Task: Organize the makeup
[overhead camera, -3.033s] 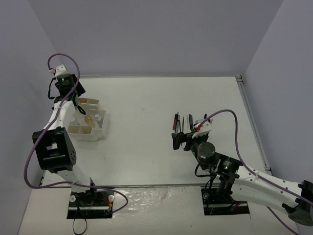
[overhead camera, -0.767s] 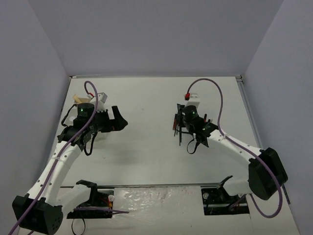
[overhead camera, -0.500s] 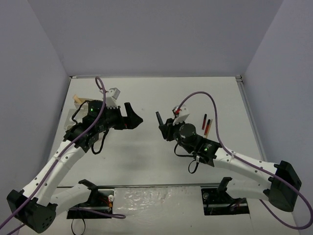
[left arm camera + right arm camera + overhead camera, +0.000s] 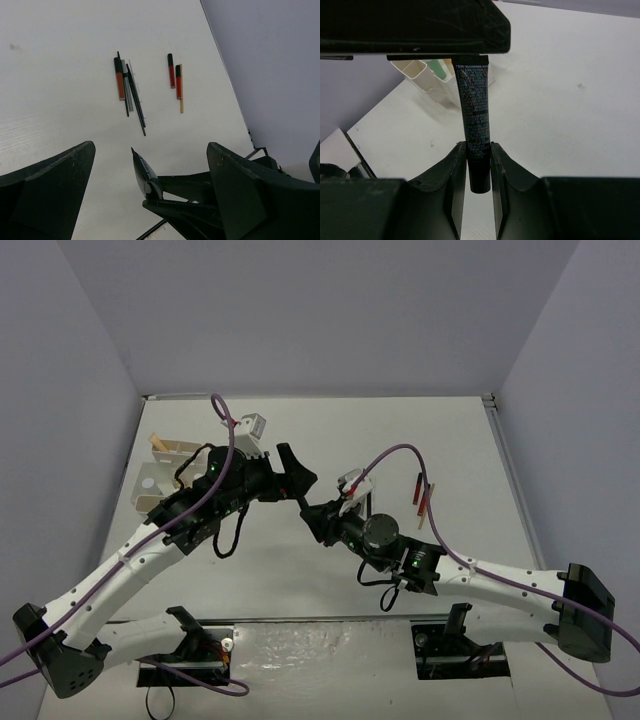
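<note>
The tray (image 4: 150,490) sits near the left edge of the tabletop (image 4: 420,440), toward the far left corner, partly under the left arm. Over the middle of the tabletop, the left gripper (image 4: 300,472) stands just behind and left of the right gripper (image 4: 316,514). The held tube (image 4: 475,115) sits between the right gripper's fingers, its free end toward the left gripper. Right of centre lies a pencil group (image 4: 131,92) with a single tube (image 4: 119,80) alongside. A tube pair (image 4: 175,80) and a stick (image 4: 181,97) lie between that group and the right edge.
</note>
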Robot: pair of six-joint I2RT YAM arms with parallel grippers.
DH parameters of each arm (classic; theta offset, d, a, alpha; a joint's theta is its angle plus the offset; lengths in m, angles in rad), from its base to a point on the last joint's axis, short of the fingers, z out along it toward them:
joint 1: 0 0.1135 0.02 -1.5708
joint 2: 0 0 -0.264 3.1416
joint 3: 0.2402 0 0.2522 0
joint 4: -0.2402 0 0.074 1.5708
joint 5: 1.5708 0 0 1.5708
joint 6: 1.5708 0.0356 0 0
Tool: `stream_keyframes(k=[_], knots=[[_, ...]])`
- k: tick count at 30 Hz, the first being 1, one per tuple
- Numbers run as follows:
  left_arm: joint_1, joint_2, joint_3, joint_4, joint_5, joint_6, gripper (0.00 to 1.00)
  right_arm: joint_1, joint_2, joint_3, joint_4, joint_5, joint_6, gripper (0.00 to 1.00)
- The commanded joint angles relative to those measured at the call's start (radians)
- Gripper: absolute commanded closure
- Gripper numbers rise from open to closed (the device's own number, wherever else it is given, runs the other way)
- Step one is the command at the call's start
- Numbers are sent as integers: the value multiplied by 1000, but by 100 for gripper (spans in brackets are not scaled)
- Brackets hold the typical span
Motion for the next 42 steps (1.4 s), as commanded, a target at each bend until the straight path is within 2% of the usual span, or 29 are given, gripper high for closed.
stream_keyframes(k=[1,3,5,8,13,15,25,28,31,33,34,36,40,42], knots=[[-28,8,25,25,-97,-60,11,14,-20,6,126,38,-18,97],[-38,23,30,16,-102,-71,19,18,-21,3,126,48,-21,97],[-47,28,32,6,-106,-78,33,18,-23,3,120,60,-24,97],[-59,31,31,-2,-109,-88,46,20,-20,2,117,94,-30,97],[-77,36,21,-10,-111,-102,62,23,-1,6,104,128,-38,97],[-82,41,20,-8,-108,-106,66,23,7,9,105,128,-38,97],[-100,88,32,-16,-119,-109,66,24,5,8,101,162,-43,98],[-110,96,33,-13,-132,-105,76,24,8,7,99,167,-42,98],[-111,94,32,-6,-149,-98,93,26,11,8,99,169,-43,95],[-111,91,33,1,-158,-90,99,26,11,7,99,172,-43,92],[-111,89,34,5,-161,-85,100,26,11,6,99,172,-44,90],[-111,85,33,26,-167,-68,100,26,9,6,95,179,-43,79],[-111,81,51,27,-213,-20,100,26,2,22,46,203,-29,38],[-104,85,81,-9,-268,41,100,26,-7,32,6,239,-22,22]])
